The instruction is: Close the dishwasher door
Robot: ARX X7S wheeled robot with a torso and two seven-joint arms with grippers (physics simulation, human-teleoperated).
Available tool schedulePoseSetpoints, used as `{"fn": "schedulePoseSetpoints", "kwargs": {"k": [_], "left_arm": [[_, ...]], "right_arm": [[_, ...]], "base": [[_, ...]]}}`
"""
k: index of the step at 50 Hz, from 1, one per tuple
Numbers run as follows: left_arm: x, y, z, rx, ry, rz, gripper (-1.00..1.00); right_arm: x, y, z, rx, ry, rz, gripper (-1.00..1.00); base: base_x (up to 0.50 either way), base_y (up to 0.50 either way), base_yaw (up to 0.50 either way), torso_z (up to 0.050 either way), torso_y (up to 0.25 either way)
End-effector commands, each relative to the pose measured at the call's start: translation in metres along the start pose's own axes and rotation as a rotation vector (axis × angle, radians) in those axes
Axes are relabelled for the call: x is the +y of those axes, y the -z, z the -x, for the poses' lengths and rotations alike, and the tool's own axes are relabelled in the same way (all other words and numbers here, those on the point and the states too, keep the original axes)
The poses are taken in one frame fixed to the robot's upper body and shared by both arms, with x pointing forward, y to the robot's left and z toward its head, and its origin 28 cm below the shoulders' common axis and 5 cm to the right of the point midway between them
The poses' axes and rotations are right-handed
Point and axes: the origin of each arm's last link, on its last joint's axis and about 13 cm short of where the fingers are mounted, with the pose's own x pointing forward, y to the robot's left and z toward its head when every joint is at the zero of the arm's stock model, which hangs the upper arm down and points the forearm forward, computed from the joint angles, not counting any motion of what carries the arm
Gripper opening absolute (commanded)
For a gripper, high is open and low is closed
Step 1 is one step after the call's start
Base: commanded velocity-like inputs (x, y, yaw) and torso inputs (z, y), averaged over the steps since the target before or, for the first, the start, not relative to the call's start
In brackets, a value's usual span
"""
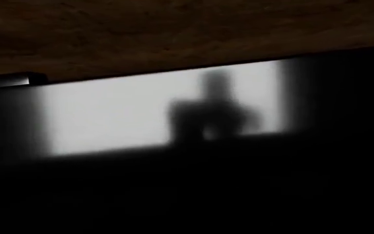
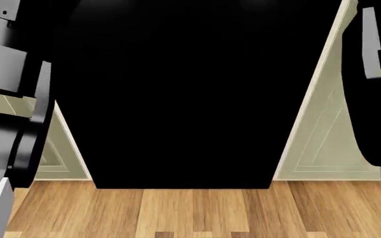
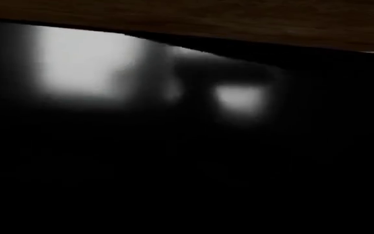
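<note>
Wood-plank floor, warm brown, runs along the near edge of the head view; sage-green panelled cabinet doors stand at either side behind.

Item: large plain black flat rectangular dishwasher door. Location: centre of the head view, between the green cabinet fronts, filling most of the frame and widening toward the top of the picture. Its narrower edge sits low by the floor, which suggests it hangs open toward the robot (angle cannot be told from a featureless black face). No handle is visible.

Item: left arm, grey and black links, at the left margin beside the door. Gripper not in the head view. The left wrist view shows only a glossy black surface with a pale reflection and a blurred shadow; fingers not shown, so spread or pressed together cannot be told.

Item: right arm, black and white links, at the right margin. Gripper likewise out of sight; the right wrist view is dark gloss with faint highlights. Finger state cannot be told.

Risks, as judged:
- Both wrist cameras look very close to the panel; a blind push could slide off the smooth face.
- Uneven pressure from one side may twist the door rather than swing it.
- Arms flanking the panel could catch against the cabinet fronts as it rises.
- A weak push may leave the door short of latching.
</note>
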Motion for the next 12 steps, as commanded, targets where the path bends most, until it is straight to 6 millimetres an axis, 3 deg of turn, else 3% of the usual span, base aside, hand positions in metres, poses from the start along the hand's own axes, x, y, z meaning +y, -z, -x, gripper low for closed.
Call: {"fn": "schedulePoseSetpoints", "kwargs": {"k": [1,12], "left_arm": [[-0.003,-0.020,-0.004,-0.065,0.008,-0.014,1.00],[-0.005,-0.011,-0.004,-0.052,0.010,-0.014,1.00]], "right_arm": [[-0.007,0.027,-0.016,-0.096,0.006,-0.015,1.00],[-0.008,0.046,-0.021,-0.065,-0.011,-0.034,1.00]], "base": [[0.05,0.00,0.01,0.000,0.000],[0.10,0.00,0.00,0.000,0.000]]}}
